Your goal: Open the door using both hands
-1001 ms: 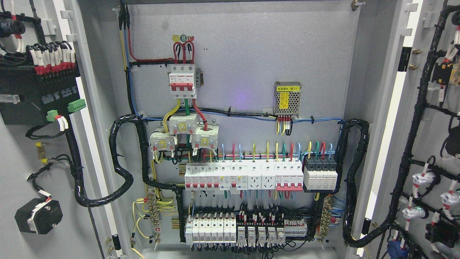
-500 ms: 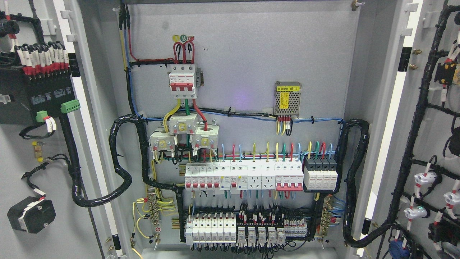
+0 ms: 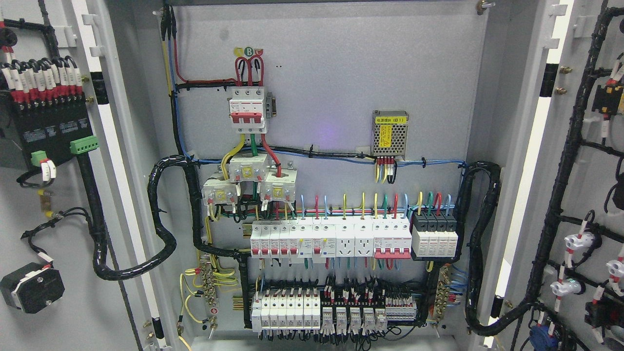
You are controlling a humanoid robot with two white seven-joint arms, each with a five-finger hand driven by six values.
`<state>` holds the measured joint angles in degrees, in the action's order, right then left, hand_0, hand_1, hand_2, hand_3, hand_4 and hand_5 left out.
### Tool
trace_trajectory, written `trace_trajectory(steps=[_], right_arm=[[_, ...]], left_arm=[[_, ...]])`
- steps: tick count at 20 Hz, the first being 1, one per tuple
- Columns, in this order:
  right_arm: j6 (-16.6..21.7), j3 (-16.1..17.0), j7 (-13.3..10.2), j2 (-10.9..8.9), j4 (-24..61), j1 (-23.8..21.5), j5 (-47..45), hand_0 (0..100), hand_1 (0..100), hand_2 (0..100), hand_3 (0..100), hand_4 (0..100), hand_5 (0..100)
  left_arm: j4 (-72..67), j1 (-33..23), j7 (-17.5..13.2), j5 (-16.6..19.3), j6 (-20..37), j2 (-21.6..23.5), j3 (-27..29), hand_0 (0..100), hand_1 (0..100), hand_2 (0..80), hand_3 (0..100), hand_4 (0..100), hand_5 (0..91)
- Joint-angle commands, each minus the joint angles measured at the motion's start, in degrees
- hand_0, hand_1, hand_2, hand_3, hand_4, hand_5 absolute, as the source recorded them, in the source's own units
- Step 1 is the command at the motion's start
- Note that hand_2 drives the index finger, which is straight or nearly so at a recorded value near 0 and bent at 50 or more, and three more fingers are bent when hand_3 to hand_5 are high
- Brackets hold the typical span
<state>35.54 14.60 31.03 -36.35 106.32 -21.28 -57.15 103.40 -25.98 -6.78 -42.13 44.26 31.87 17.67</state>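
Neither hand shows in the head view; no arm enters from either lower corner, so finger state cannot be told.

Nearest, at both picture edges: the two doors, both swung wide. Left door shows its inner face with a black module, a row of red-and-white ferrules on top, green plugs beneath, and a black knob body low down. Right door carries a black loom running top to bottom, with white lamp backs near the lower right.

Behind them, the cabinet frame, then the back panel: red main breaker upper centre, small mesh supply to its right, a breaker row across the middle, terminals and relays along the bottom. Black conduit loops from each door hinge side into the panel.

Judgement: opening looks essentially done; interior fully exposed.

Risks from here:
- Pushing either door further could strain the conduit loops at the hinges, since they bridge door and panel.
- With the hands off camera, contact with door-mounted parts or exposed wiring cannot be monitored.
- A released door may swing back if not held.
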Motion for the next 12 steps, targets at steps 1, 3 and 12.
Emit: trace_trajectory(steps=[1,3,12], right_arm=[[0.0,0.7,0.1,-2.24,-1.8,0.4,-1.0,0,0,0,0,0,0],[0.0,0.7,0.3,-2.67,-1.9,0.5,-1.0,0,0,0,0,0,0],[-0.2,0.5,3.2,-4.87,-2.5,1.7,-4.3,0,0,0,0,0,0]], left_arm=[[-5.2,0.9,0.1,-2.3,20.3,3.5,2.7,0,0,0.0,0,4,0.0],[-5.8,1.0,0.1,-2.4,18.7,3.6,2.6,0,0,0.0,0,4,0.0],[-7.5,2.4,0.1,-3.5,9.5,3.6,2.3,0,0,0.0,0,4,0.0]])
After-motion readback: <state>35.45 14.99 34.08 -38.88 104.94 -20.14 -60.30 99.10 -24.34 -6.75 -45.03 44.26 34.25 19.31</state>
